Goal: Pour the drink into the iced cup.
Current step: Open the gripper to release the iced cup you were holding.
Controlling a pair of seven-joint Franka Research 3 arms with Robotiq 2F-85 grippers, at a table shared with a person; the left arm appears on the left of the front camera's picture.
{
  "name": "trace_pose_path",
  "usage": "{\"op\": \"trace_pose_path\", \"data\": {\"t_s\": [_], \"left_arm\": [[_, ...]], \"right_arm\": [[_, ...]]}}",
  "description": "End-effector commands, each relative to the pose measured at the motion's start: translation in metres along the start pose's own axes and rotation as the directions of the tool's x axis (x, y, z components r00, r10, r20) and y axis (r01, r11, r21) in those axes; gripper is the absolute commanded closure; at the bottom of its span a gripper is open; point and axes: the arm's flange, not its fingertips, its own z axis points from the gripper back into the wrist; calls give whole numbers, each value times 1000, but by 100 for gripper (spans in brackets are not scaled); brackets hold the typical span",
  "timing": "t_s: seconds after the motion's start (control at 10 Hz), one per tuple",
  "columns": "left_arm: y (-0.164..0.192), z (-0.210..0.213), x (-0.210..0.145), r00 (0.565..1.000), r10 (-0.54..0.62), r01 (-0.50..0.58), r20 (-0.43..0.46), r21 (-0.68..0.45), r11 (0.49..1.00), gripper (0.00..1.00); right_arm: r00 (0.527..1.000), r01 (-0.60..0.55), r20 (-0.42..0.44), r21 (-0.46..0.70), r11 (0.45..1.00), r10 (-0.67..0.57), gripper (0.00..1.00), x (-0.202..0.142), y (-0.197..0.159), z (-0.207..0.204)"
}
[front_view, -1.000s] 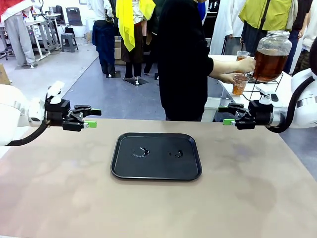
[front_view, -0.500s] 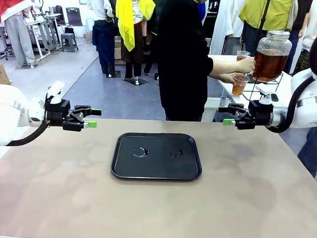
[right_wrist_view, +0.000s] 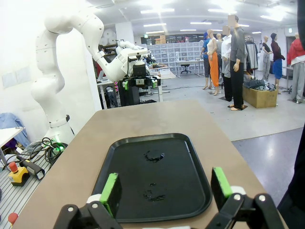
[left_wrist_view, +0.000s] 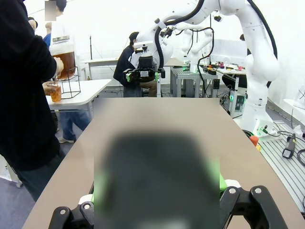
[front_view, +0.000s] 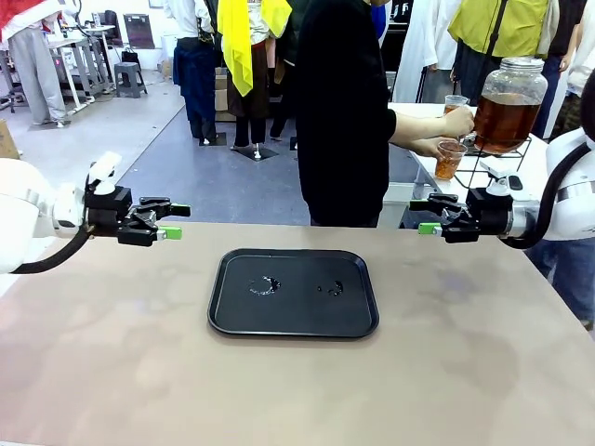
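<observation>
Risk first: person's hand fills small clear plastic cup of amber tea-like drink at big glass dispenser jar on its black wire stand, on white side table beyond right end of work table, well apart from both arms. Cup looks thin & soft, so a hard squeeze in a later handover would prob. buckle it & slop drink out. No iced cup on flat black rectangular plastic tray yet, so pour has no target for now. Wet rings/droplets sit on tray floor; a cup set there could slide or tip.

Left gripper hangs w/ jaws apart, nothing between, above table's left edge. Right gripper likewise jaws apart, empty, above right edge; green pads stand wide in right wrist view. The two face each other across tray.

Surface: matte brown-beige tabletop, bare apart from tray at centre; looks smooth, little grip for a wet cup base.

Room: open lab/workshop, grey floor, bright ceiling lights, clothed mannequins standing far off, cables & a red stop button by arm base.
</observation>
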Motion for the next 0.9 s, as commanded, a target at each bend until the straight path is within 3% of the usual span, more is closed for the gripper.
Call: {"op": "trace_pose_path", "data": {"t_s": [0.0,0.8], "left_arm": [[0,-2,1,1000,4,-4,-2,1,1000,0],[0,-2,1,1000,4,-4,-2,1,1000,0]], "right_arm": [[1000,-3,-1,4,1000,3,0,3,-1,-2],[1000,-3,-1,4,1000,3,0,3,-1,-2]]}}
